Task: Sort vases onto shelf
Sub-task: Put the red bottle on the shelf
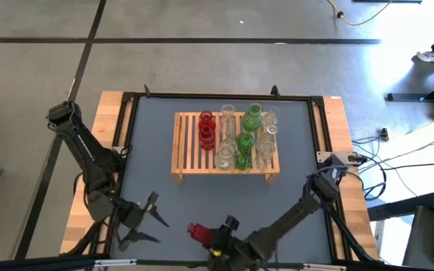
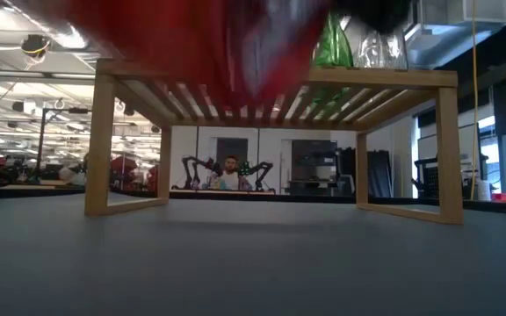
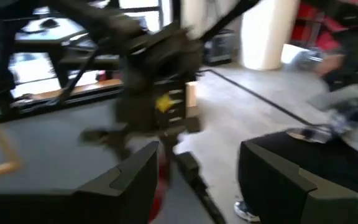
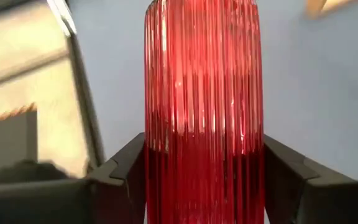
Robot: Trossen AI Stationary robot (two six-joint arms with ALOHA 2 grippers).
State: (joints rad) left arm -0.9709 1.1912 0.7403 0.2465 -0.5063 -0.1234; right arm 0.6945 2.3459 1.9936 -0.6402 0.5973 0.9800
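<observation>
The right gripper (image 1: 202, 232) sits low at the near edge of the bench (image 1: 157, 173), its fingers (image 4: 126, 168) pinching a ribbed red vase (image 4: 204, 106) from both sides. In the right wrist view the glass fills the gap between the two pads, so the grip looks made, though how firm it is cannot be told. The left gripper (image 1: 148, 218) is moving in toward the vase with its fingers spread and nothing between them.

The shelf (image 1: 187, 162) stands well apart, toward the far middle of the bench. Two red vases (image 1: 206, 128) already stand in a file at its left part, then clear ones (image 1: 224, 154), then green (image 1: 246, 143), then clear again at the right.

The step in hand looks like handing this red vase to the left gripper, on its way to the shelf. To do it well, keep the base clear of the bench, keep the vase upright during the carry, and come in above the shelf rather than from the side, since the standing glass is crowded. Aim for the free slats by the reds, and set the base flat across slats, not into a gap, before letting go.
</observation>
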